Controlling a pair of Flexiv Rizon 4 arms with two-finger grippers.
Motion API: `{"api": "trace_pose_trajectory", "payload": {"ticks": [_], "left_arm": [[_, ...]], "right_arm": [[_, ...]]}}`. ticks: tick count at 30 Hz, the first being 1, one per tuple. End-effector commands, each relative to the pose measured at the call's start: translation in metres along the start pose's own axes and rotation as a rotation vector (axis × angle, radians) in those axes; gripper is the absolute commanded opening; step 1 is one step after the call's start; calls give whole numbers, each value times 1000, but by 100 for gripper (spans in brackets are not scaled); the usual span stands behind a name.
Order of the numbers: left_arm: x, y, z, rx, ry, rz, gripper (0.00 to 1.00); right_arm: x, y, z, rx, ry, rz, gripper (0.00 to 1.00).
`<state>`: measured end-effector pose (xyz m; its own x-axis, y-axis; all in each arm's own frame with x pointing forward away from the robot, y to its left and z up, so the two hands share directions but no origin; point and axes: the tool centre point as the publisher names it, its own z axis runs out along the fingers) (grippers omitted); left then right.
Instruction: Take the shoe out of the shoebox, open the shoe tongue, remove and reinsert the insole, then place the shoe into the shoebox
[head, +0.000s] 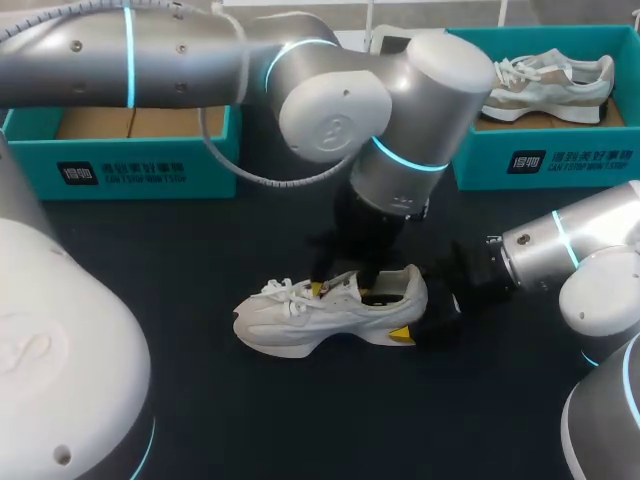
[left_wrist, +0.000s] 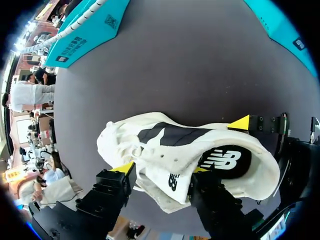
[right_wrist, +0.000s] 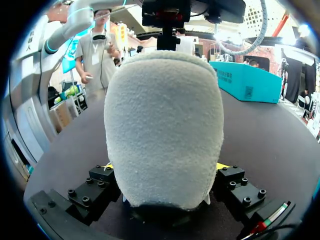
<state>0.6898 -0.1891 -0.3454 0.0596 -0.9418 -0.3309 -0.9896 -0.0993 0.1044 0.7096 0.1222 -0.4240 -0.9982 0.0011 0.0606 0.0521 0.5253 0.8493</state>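
Observation:
A white sneaker (head: 300, 320) lies on its sole in the middle of the black table, toe to the left. My left gripper (head: 342, 285) comes down from above onto its opening. In the left wrist view the white tongue (left_wrist: 167, 172) stands between the two yellow tips of the left gripper (left_wrist: 161, 169), which press it from both sides. The dark insole (left_wrist: 225, 160) shows inside the shoe. My right gripper (head: 425, 305) is at the heel. In the right wrist view the fuzzy heel (right_wrist: 165, 125) fills the gap of the right gripper (right_wrist: 165, 167), with a finger against each side.
A teal shoebox (head: 120, 165) with a cardboard liner stands at the back left. Another teal shoebox (head: 545, 160) at the back right holds a second beige and white sneaker (head: 550, 85). Bare black table lies in front of the shoe.

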Motion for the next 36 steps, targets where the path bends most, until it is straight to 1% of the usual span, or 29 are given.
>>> {"api": "trace_pose_trajectory", "payload": {"ticks": [1,6,10,13,16,18,20,23,26,28,30,31,36], "left_arm": [[-21,7,-9,22,44,-10,0],[-37,9,-18,23,77,3,0],[-59,11,-22,11,102,17,0],[-75,12,-24,16,122,24,0],[-88,12,-21,-2,140,36,0],[-96,12,-13,16,154,30,0],[-100,10,-1,-5,163,32,0],[-104,5,21,-21,135,10,0],[-107,2,39,-15,97,-13,0],[-108,-3,50,-22,96,-14,0],[-109,-5,58,-4,93,-16,0],[-110,-6,63,-16,92,-23,0],[-113,-7,79,-25,85,-34,0]], "right_arm": [[0,0,1,4,-2,1,0],[0,0,1,4,-2,1,0],[0,0,1,4,-2,1,0],[0,0,1,4,-2,1,0],[0,0,1,4,-2,1,0],[0,0,1,4,-2,1,0],[0,0,1,4,-2,1,0],[0,0,1,4,-2,1,0],[0,0,1,4,-2,1,0],[0,0,1,4,-2,1,0],[0,0,1,4,-2,1,0],[0,0,1,4,-2,1,0],[0,0,1,4,-2,1,0]]}}
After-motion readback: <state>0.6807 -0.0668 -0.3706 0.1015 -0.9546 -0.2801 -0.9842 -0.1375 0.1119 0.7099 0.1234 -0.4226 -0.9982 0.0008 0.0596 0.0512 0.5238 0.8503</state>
